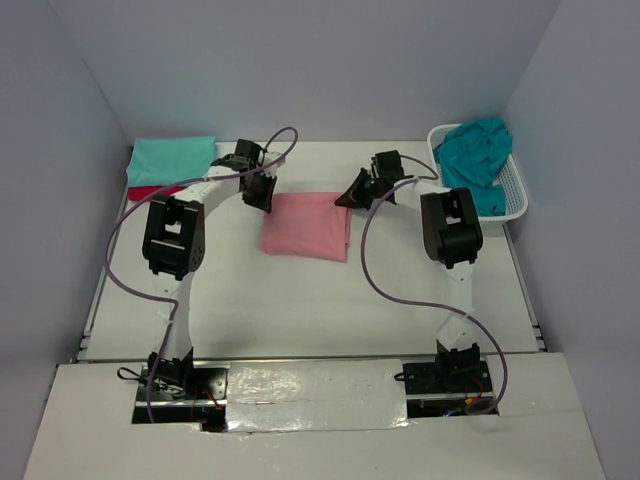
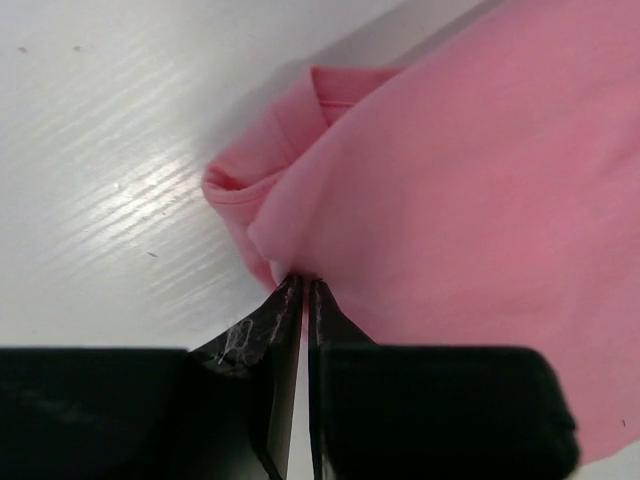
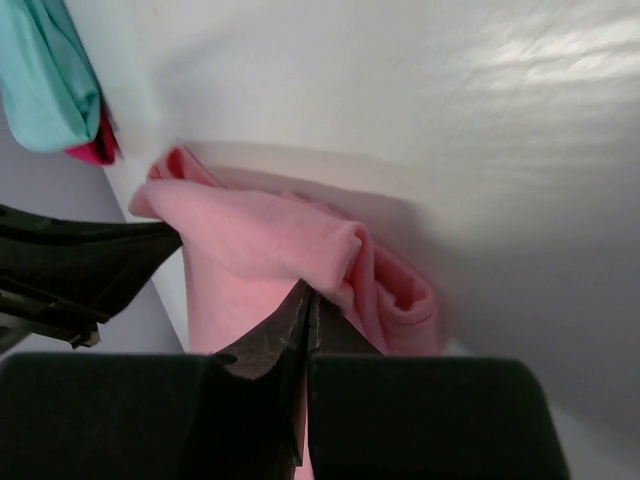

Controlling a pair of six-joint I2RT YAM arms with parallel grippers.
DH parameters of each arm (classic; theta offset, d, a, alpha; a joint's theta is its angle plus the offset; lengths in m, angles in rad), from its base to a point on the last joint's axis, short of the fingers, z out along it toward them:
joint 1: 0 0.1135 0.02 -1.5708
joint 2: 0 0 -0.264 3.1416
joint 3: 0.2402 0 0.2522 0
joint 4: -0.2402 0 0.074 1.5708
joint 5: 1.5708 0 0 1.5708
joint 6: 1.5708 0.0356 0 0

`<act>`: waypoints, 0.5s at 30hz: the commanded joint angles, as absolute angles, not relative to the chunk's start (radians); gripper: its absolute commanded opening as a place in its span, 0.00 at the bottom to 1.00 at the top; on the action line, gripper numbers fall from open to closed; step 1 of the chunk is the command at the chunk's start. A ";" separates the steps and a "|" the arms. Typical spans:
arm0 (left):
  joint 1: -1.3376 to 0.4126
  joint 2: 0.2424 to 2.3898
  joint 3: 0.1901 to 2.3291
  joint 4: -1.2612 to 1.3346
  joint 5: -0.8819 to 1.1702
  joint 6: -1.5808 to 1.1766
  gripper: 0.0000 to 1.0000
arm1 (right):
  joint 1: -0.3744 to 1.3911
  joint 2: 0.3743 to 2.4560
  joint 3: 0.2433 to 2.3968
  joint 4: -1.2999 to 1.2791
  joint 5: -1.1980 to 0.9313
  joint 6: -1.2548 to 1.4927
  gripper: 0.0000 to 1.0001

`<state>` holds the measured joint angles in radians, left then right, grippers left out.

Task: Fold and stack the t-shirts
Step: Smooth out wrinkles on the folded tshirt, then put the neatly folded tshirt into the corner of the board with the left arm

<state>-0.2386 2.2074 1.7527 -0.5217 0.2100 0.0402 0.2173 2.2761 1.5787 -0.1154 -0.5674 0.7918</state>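
Observation:
The salmon pink t-shirt (image 1: 305, 225) lies folded in a rectangle at the table's middle. My left gripper (image 1: 262, 196) is at its far left corner, and in the left wrist view the left gripper (image 2: 303, 282) is shut on that corner of the pink t-shirt (image 2: 470, 180). At the far right corner is my right gripper (image 1: 352, 196). The right wrist view shows this gripper (image 3: 312, 296) pinching a bunched fold of the pink t-shirt (image 3: 260, 240). A mint-teal t-shirt (image 1: 172, 158) lies folded on the crimson red t-shirt (image 1: 150, 191) at the far left. The darker teal-blue t-shirt (image 1: 478, 150) is heaped in the basket.
The white lattice basket (image 1: 516, 196) stands at the far right corner against the wall. Purple cables loop from both arms over the table. The mint-teal t-shirt (image 3: 40, 80) and the red t-shirt (image 3: 92, 150) show in the right wrist view, beyond the left gripper's dark fingers (image 3: 90, 262).

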 commanded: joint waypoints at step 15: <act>-0.143 2.049 1.709 -0.598 0.424 -0.089 0.99 | 0.164 2.113 1.780 -0.314 -0.503 0.627 0.41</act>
